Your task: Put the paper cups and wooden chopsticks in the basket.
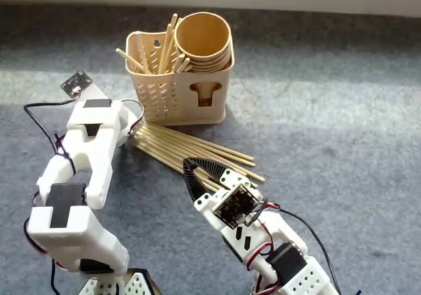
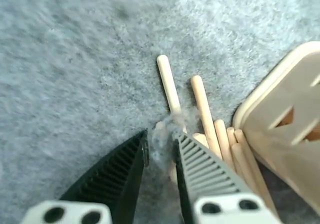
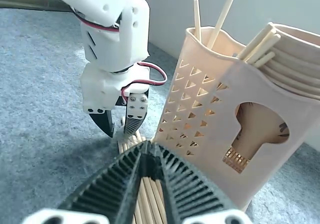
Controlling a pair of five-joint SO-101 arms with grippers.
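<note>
The left gripper [image 2: 161,143] is standing slightly parted, its ribbed black fingers straddling the rounded end of one loose wooden chopstick at the left end of the chopstick bundle [image 1: 197,151]. A grey blur is hiding whether it is gripping. The right gripper [image 3: 150,148] is sitting clenched, tips touching, over the bundle's middle, and any pinched stick is hidden. The bundle is lying on fuzzy grey carpet [image 1: 355,143], just near of the perforated cream plastic basket [image 1: 177,101], which is holding stacked paper cups [image 1: 204,38] and leaning chopsticks [image 1: 161,48].
</note>
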